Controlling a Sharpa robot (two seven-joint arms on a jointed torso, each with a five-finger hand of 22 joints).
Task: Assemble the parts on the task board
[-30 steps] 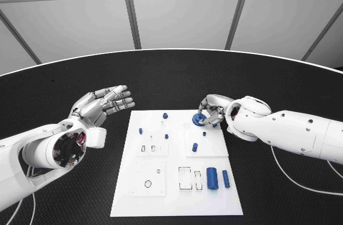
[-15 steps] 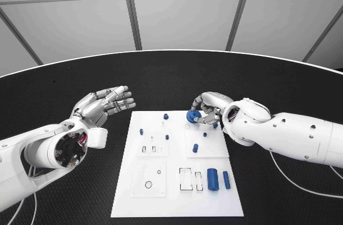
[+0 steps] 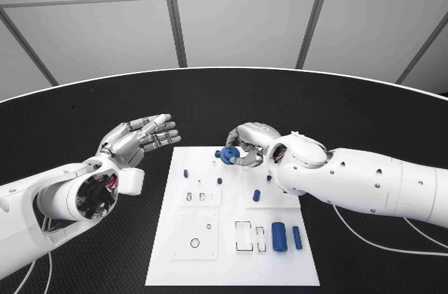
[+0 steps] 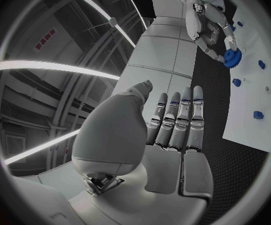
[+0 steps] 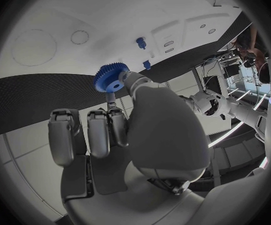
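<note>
My right hand [image 3: 250, 144] pinches a blue gear [image 3: 230, 154] above the far edge of the white task board [image 3: 228, 255]. The right wrist view has the gear [image 5: 112, 78] at the fingertips of that hand [image 5: 117, 130], over the board [image 5: 60, 15]. My left hand [image 3: 140, 137] hovers open left of the board's far corner, its fingers straight and close together, and nothing lies in it [image 4: 173, 130]. From the left wrist the gear [image 4: 232, 59] appears in the right hand [image 4: 207, 25].
Small blue pegs [image 3: 185, 173] stand in the board's far half. A short blue cylinder [image 3: 256, 195] lies mid-board. A thick blue cylinder [image 3: 278, 233] and a thinner one [image 3: 297, 237] lie near the right edge beside rectangular slots. Black table [image 3: 84, 113] surrounds the board.
My right hand has carried the blue gear leftward and slightly farther along the board's far edge. The left hand has stayed about where it was.
</note>
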